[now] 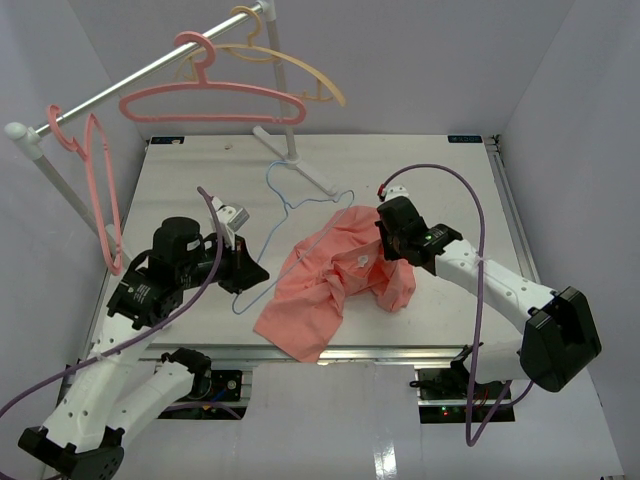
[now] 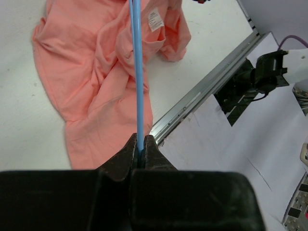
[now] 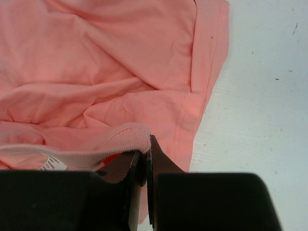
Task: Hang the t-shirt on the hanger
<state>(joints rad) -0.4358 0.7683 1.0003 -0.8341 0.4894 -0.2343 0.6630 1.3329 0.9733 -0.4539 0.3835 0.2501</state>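
Salmon-pink cloth, the t-shirt [image 1: 315,300] lies crumpled on the white table [image 1: 420,170] between the two arms, its lower part spread toward the near edge and its neck bunched toward the right arm. It looks light and wholly limp. It will sag, fold and drag rather than keep any shape, so lifting one point opens nothing. The ribbed collar [image 3: 120,135] is the firmest place to take hold, thicker than the body cloth and less likely to slip. The right gripper [image 3: 147,154] has its fingers pinched closed on that collar edge, beside the white label [image 2: 155,19].

Across the shirt runs the hanger [image 2: 136,72], a thin light-blue wire, stiff but springy and probably slick. The left gripper [image 2: 140,144] clamps it tightly between closed fingers near one end of the frame. So narrow a wire may twist in the grip under a sideways load. Whether its far shoulder is already inside the neck opening I cannot tell.

Behind, thick pink plastic hangers [image 1: 215,100] hang from a rail, well apart from the work.
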